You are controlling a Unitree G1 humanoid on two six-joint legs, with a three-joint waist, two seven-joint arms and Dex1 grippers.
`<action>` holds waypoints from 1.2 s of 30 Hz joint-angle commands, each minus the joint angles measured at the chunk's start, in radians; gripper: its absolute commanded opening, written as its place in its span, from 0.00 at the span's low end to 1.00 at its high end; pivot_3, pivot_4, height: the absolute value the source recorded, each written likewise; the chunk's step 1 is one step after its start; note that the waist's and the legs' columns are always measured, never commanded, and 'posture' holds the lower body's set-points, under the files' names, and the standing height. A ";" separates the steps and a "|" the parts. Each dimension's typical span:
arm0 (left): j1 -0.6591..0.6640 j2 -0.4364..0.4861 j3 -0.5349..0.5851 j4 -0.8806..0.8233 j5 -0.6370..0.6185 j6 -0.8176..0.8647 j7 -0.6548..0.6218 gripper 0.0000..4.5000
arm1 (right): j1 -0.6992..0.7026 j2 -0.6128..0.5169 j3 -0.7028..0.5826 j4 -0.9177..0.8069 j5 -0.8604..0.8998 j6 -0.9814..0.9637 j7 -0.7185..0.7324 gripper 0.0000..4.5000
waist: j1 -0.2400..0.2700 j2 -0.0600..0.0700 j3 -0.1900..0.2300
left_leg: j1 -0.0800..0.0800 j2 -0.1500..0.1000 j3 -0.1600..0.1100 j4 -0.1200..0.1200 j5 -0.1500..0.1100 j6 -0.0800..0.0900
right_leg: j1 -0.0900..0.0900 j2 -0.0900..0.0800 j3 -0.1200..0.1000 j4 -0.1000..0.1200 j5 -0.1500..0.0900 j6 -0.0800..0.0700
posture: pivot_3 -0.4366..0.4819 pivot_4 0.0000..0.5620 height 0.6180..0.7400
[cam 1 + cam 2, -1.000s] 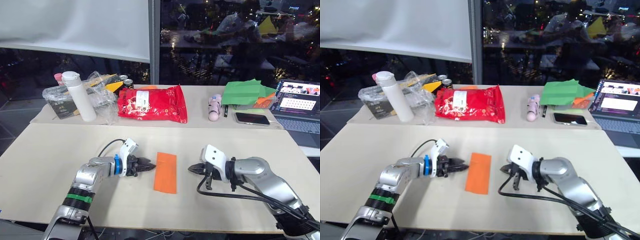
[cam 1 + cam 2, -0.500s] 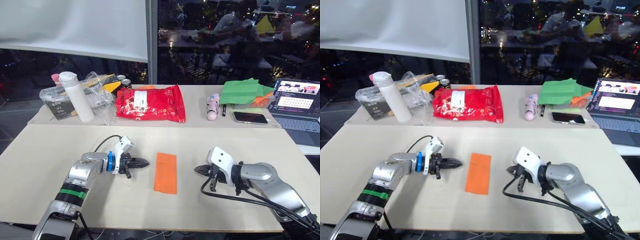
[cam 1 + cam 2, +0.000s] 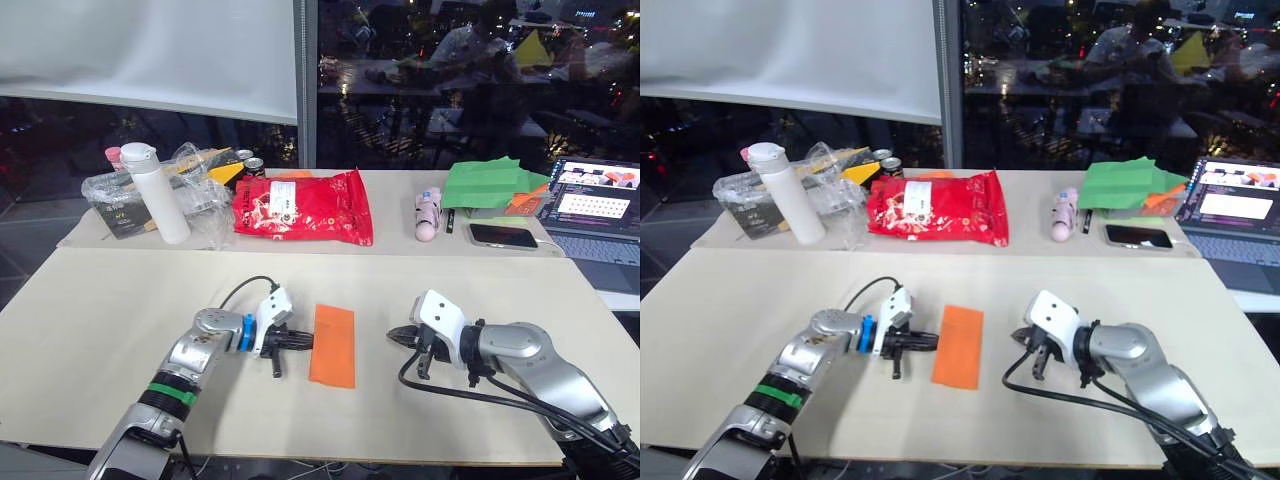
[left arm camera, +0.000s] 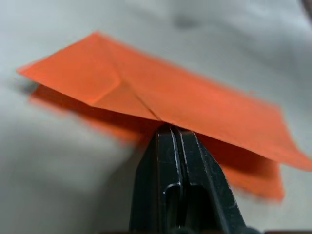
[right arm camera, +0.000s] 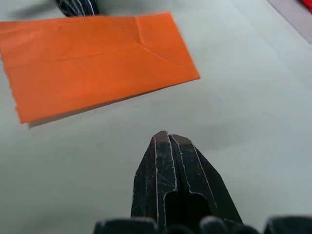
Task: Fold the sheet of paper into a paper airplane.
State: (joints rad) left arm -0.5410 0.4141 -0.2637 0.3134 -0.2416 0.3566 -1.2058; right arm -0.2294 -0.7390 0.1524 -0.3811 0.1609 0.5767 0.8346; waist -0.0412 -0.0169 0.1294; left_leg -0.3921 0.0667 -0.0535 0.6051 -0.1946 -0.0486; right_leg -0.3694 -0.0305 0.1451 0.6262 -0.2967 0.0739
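The orange sheet of paper (image 3: 333, 345) lies flat on the near table, folded into a long narrow rectangle with diagonal creases (image 5: 92, 53). My left gripper (image 3: 306, 340) is shut, its tips touching the paper's left long edge. In the left wrist view the tips (image 4: 175, 130) sit just under the slightly raised upper layer (image 4: 185, 102). My right gripper (image 3: 393, 336) is shut and empty. It rests low over the table a short way right of the paper, pointing at it (image 5: 166, 139).
On the far table are a red snack bag (image 3: 305, 207), a white bottle (image 3: 160, 192) by a clear plastic bag, a pink item (image 3: 428, 215), green folded paper (image 3: 490, 185), a phone (image 3: 503, 236) and a laptop (image 3: 600, 205). Cables trail from both wrists.
My left gripper has closed from open, drawn back briefly, then come right to touch the paper's left edge. The right gripper has drawn slightly away to the right. The paper lies as before.
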 commanded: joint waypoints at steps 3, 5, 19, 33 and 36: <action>-0.049 -0.045 -0.011 0.009 0.004 -0.014 -0.010 0.00 | -0.009 -0.027 -0.027 -0.007 -0.039 0.062 -0.057 0.00 | -0.001 0.000 0.000 | 0.000 0.000 0.000 0.000 0.000 0.000 | 0.000 0.000 0.000 0.000 0.000 0.000 | 0.48 0.27 0.77; -0.067 -0.067 -0.031 0.040 0.026 -0.031 -0.012 0.00 | -0.006 -0.045 -0.023 0.024 -0.072 0.079 -0.079 0.00 | 0.001 0.000 0.000 | 0.000 0.000 0.000 0.001 0.000 0.000 | 0.000 0.000 0.000 0.000 0.000 0.000 | 0.48 0.27 0.77; -0.171 -0.208 -0.084 0.266 0.130 -0.152 0.008 0.00 | 0.006 0.144 -0.087 0.052 0.026 0.161 -0.178 0.00 | -0.003 0.001 0.000 | 0.000 0.000 -0.001 0.001 0.000 0.000 | 0.000 0.001 0.001 0.001 0.000 0.000 | 0.48 0.27 0.77; -0.224 -0.171 -0.013 0.248 0.091 -0.102 -0.017 0.00 | 0.037 0.213 0.037 0.147 0.077 0.171 -0.095 0.00 | -0.008 0.001 -0.001 | 0.002 0.000 -0.002 0.001 0.000 0.000 | 0.001 0.002 0.001 0.002 0.000 0.000 | 0.48 0.27 0.77; -0.231 -0.197 -0.008 0.251 0.090 -0.096 -0.011 0.00 | 0.048 0.235 0.038 0.156 0.099 0.165 -0.083 0.00 | -0.009 0.000 -0.001 | 0.003 0.001 -0.002 0.000 0.000 0.000 | 0.003 0.003 0.001 0.002 0.000 0.000 | 0.48 0.27 0.77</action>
State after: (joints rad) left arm -0.7489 0.2304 -0.2814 0.5850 -0.1298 0.2640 -1.2116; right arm -0.2111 -0.5177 0.1422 -0.2491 0.2268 0.7251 0.7186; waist -0.0497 -0.0164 0.1279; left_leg -0.3892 0.0676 -0.0555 0.6054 -0.1947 -0.0483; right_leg -0.3668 -0.0274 0.1458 0.6279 -0.2968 0.0743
